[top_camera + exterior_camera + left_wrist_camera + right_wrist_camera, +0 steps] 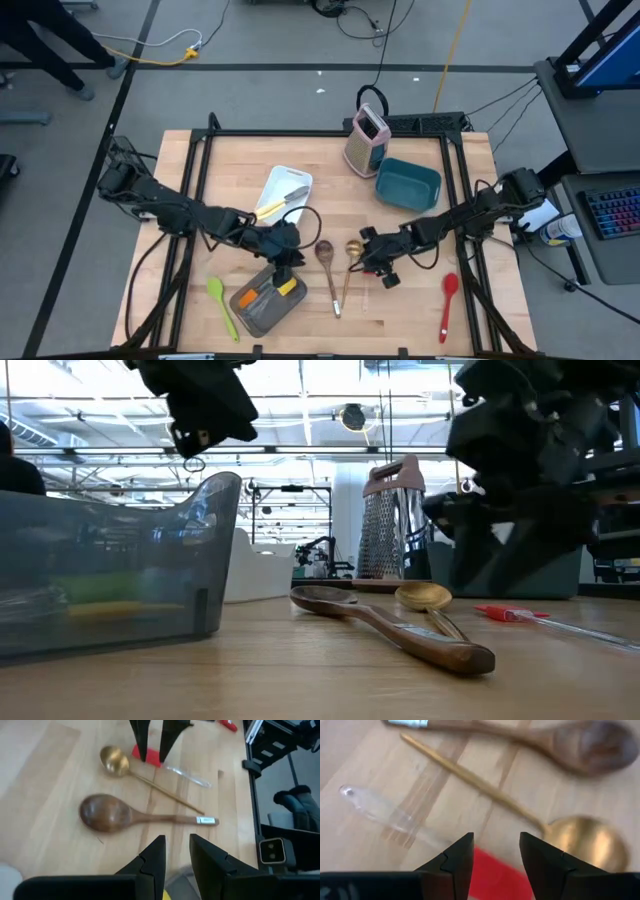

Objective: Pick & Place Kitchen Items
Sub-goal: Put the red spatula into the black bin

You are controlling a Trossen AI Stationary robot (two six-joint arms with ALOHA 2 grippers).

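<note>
The red spatula (492,879) is mostly hidden under the right gripper (496,851), whose fingers stand released and astride its blade; its clear handle (385,814) barely shows against the wood. It lies beside the gold spoon (349,262) and wooden spoon (326,264). The left gripper (283,268) hovers over the grey pan (262,312), slightly parted and holding nothing.
</note>
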